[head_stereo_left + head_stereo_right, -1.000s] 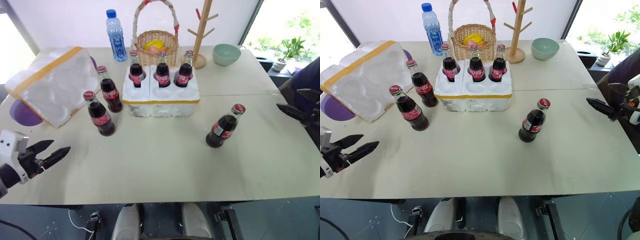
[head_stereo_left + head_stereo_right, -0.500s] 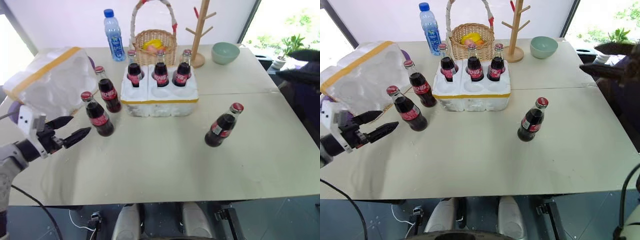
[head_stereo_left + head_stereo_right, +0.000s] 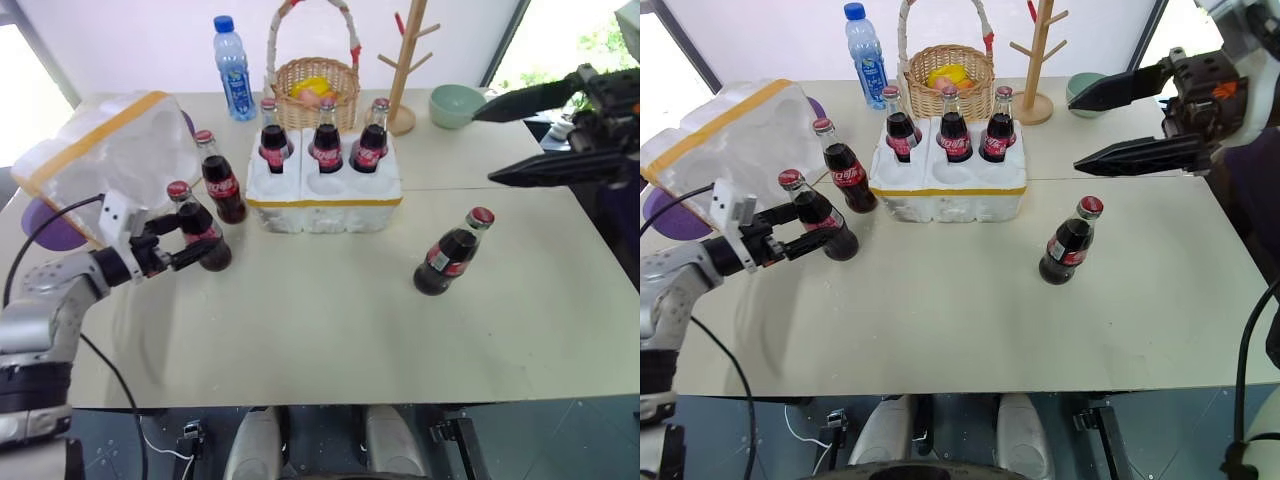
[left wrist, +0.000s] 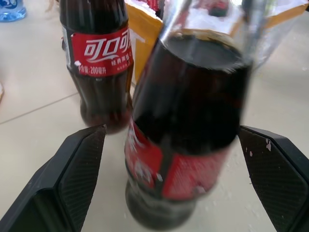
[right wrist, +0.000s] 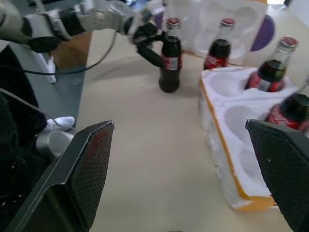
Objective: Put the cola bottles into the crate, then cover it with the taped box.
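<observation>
Just changed: a second ago our left gripper point(image 3: 187, 244) hung low at the near left table edge; now it has come forward and inward, so its fingers stand either side of the nearest cola bottle point(image 3: 200, 239). Our right gripper point(image 3: 1092, 126), which was off at the right edge, has swung up and in over the right side of the table point(image 3: 330, 330).
Meaning for the task: we judge the left arm is set to pick this bottle next; the grasp is not made yet.
Left claw: spread wide, released. In the left wrist view the bottle sits between the two pads with a gap on each side, nothing gripped.
Right claw: also spread wide and empty, held high in the air.
Left arm pose: forearm reaches low over the table from the left, gripper about level, pointing inward toward the crate point(image 3: 324, 199).
Right arm pose: raised, its long fingers pointing toward the robot's left, well above the lone bottle point(image 3: 448, 254) standing on the right.
Crate: mid-table, yellow band round it; three bottles point(image 3: 324, 148) fill the back row of wells, the three front wells are open.
Loose bottles: three in all. The one between our left fingers, a second bottle point(image 3: 217, 181) just behind it beside the crate's left end, and the lone one well apart on the right.
Taped box: the taped box point(image 3: 105, 160) lies tilted at the far left, hollow side showing, near the two left bottles.
</observation>
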`<action>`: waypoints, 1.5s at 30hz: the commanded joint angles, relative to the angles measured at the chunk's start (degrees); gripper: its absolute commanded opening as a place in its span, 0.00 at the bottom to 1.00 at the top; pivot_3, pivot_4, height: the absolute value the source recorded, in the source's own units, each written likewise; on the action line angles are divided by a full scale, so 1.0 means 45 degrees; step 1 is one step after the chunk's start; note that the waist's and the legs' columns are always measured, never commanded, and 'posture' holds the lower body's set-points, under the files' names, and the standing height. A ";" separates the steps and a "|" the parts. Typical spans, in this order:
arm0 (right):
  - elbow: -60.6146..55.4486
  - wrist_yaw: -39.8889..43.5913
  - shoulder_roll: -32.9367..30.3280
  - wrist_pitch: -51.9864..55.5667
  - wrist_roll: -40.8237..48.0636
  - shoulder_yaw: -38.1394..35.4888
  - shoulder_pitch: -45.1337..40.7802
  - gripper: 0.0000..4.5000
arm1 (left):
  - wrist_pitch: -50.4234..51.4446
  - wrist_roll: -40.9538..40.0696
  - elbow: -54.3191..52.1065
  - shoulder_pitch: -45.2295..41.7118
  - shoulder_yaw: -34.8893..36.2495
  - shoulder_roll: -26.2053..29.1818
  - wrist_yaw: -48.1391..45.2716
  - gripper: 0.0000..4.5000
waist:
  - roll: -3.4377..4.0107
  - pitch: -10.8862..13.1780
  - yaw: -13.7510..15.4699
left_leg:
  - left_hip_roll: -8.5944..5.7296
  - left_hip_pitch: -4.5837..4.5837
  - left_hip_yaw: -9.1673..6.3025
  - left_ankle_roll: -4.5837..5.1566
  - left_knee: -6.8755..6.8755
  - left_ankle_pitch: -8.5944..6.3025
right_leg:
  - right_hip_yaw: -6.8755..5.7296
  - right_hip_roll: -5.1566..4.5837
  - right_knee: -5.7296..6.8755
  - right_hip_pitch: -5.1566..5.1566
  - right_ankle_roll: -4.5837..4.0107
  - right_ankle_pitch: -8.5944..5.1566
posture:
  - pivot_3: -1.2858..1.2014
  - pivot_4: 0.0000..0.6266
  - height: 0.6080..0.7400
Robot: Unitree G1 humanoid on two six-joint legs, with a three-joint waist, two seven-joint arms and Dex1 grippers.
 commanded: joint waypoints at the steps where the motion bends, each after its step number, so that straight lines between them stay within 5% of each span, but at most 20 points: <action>1: -0.0821 -0.0276 -0.0036 0.0338 0.0574 -0.0752 -0.0094 1.00 | -0.0693 0.0434 0.0405 -0.0590 -0.0411 -0.0178 -0.0268 0.99 | 0.0000 0.0000 0.0001 | -0.0001 0.0000 0.0000 0.0000 0.0000 0.0000 | 0.0001 0.0000 0.0003 -0.0001 0.0000 0.0000 | 0.52 0.24 1.00; 5: -0.1063 -0.0860 0.0126 0.0230 0.0566 -0.0935 0.0017 1.00 | -0.0856 0.0481 0.0510 -0.0619 -0.0562 -0.0100 -0.0819 0.82 | 0.0000 0.0000 -0.0043 | 0.0000 0.0001 0.0001 0.0001 0.0002 0.0001 | 0.0001 0.0006 0.0009 -0.0002 0.0001 0.0001 | 0.52 0.24 1.00; 7: -0.1074 -0.1191 0.0194 0.0254 0.0570 -0.1024 0.0066 1.00 | -0.0630 0.0319 0.0200 -0.0404 -0.0532 0.0163 -0.1230 0.61 | 0.0000 0.0000 -0.0047 | 0.0001 0.0003 0.0001 0.0001 0.0002 0.0001 | 0.0001 0.0007 0.0011 -0.0003 0.0001 0.0000 | 0.52 0.24 1.00; 13: -0.1296 -0.1630 0.0173 0.0612 0.0925 -0.1321 0.0271 1.00 | 0.1503 -0.0999 -0.1391 0.0151 -0.0205 0.1494 -0.2547 0.61 | -0.0007 0.0007 -0.0088 | 0.0008 -0.0007 0.0006 0.0002 -0.0006 0.0000 | 0.0001 0.0008 0.0008 -0.0015 0.0000 0.0000 | 0.52 0.24 1.00; 16: -0.1253 -0.1954 0.0170 0.1197 0.1123 -0.1448 0.0355 1.00 | 0.3703 -0.3336 -0.3135 -0.0912 -0.0037 0.1787 -0.3079 0.61 | -0.0044 0.0033 -0.0006 | 0.0010 -0.0019 0.0003 0.0004 -0.0002 -0.0001 | -0.0002 0.0008 0.0020 -0.0029 0.0000 0.0000 | 0.52 0.24 1.00; 21: -0.1552 -0.2759 0.0368 0.0678 0.0871 -0.1672 0.0892 1.00 | 0.5156 -0.4670 -0.2533 -0.4601 -0.0221 -0.1093 -0.0077 0.61 | -0.0072 0.0051 0.0348 | -0.0015 -0.0074 -0.0049 -0.0001 0.0097 0.0005 | -0.0030 0.0000 0.0050 -0.0014 0.0004 0.0002 | 0.52 0.24 1.00; 29: -0.1962 -0.3978 0.0533 0.0848 0.1166 -0.2267 0.1353 1.00 | 0.1627 -0.0335 0.1601 -0.8574 -0.1939 -0.5088 0.3908 0.61 | -0.0087 0.0062 0.0210 | -0.0062 -0.0111 -0.0095 0.0041 0.0204 -0.0012 | -0.0024 0.0009 0.0096 -0.0001 0.0125 0.0065 | 0.52 0.24 1.00; 37: -0.2091 -0.4614 0.0474 0.0807 0.1264 -0.2662 0.1972 1.00 | 0.0395 0.0626 0.3636 -0.9514 -0.2222 -0.6144 0.3560 0.61 | -0.0087 0.0069 0.0227 | -0.0059 -0.0207 -0.0102 0.0046 0.0199 -0.0013 | -0.0024 0.0016 0.0131 -0.0114 0.0138 0.0058 | 0.52 0.24 1.00; 45: -0.1828 -0.5103 0.0903 0.0267 0.0949 -0.2535 0.2400 1.00 | -0.0267 0.2955 0.5322 -0.9939 -0.4174 -0.6484 0.3040 0.61 | -0.0087 0.0069 0.0316 | -0.0066 -0.0206 -0.0101 0.0046 0.0209 -0.0013 | -0.0022 0.0012 0.0130 -0.0106 0.0138 0.0059 | 0.52 0.24 1.00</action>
